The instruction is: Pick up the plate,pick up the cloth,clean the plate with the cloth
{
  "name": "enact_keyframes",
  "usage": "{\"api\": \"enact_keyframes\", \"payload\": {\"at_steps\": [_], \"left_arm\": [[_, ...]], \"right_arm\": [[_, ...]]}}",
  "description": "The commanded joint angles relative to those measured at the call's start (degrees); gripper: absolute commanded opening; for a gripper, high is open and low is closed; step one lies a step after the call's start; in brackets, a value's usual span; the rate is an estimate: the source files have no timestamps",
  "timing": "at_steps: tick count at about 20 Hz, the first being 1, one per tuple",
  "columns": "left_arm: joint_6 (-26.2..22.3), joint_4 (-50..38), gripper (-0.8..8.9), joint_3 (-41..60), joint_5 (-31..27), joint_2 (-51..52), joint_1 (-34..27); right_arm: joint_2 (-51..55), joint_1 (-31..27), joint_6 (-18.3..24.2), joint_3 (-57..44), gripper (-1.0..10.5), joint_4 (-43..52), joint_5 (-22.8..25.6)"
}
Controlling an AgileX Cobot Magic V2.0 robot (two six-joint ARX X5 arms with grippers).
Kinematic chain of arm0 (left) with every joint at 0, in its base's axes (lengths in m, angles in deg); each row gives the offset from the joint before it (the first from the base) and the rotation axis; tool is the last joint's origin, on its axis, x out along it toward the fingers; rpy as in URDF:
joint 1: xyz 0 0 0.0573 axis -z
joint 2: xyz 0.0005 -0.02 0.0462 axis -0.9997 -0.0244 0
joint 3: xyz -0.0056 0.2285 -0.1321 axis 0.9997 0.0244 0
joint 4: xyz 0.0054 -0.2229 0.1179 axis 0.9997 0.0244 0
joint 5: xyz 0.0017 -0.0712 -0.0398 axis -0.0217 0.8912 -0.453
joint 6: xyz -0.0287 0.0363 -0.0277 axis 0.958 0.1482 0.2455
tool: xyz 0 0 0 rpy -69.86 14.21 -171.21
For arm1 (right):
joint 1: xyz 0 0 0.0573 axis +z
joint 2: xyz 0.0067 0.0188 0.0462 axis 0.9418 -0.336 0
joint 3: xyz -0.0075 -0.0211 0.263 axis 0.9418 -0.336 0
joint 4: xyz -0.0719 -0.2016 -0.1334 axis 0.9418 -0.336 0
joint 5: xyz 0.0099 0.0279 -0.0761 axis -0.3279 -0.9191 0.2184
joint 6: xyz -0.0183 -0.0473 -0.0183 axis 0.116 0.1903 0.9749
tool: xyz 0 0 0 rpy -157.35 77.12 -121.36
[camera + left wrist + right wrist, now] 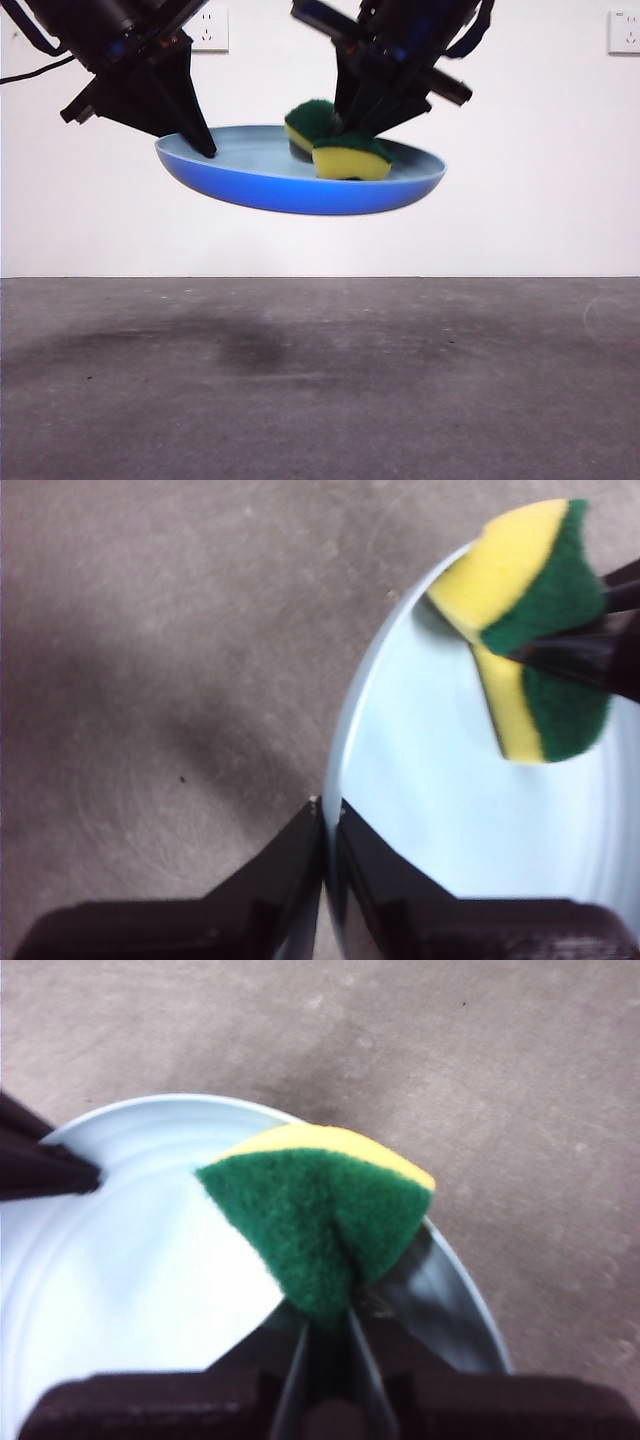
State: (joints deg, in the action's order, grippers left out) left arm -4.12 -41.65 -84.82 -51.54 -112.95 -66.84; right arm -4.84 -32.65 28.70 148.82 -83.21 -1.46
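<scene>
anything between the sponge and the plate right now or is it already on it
Nothing visible stands between them. The right gripper is shut on the sponge and presses it against the plate, which the left gripper holds by its rim, lifted above the table.

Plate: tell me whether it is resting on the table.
No, the plate hangs clear above the table, held at its rim by the left tool.
</scene>
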Motion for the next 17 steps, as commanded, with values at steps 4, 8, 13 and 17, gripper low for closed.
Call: {"api": "enact_keyframes", "payload": {"at_steps": [4, 8, 13, 17], "left_arm": [[2.7, -4.4, -0.08, 0.2, 3.1, -0.1, 0.5], [3.8, -6.3, -0.08, 0.2, -1.4, -0.1, 0.2], [2.3, -3.9, -0.08, 0.2, -4.5, -0.1, -1.1], [-0.9, 1.8, -0.08, 0.2, -4.2, -0.1, -1.7]], "right_arm": [[-5.1, 3.8, -2.7, -0.3, -0.2, 3.8, -4.7], [-5.2, 8.8, -2.3, -0.3, -0.2, 0.3, -5.0], [-5.2, 10.7, 2.6, -0.3, -0.2, -13.6, 5.0], [-5.0, 8.1, 3.8, -0.3, -0.2, -14.9, 21.6]]}}
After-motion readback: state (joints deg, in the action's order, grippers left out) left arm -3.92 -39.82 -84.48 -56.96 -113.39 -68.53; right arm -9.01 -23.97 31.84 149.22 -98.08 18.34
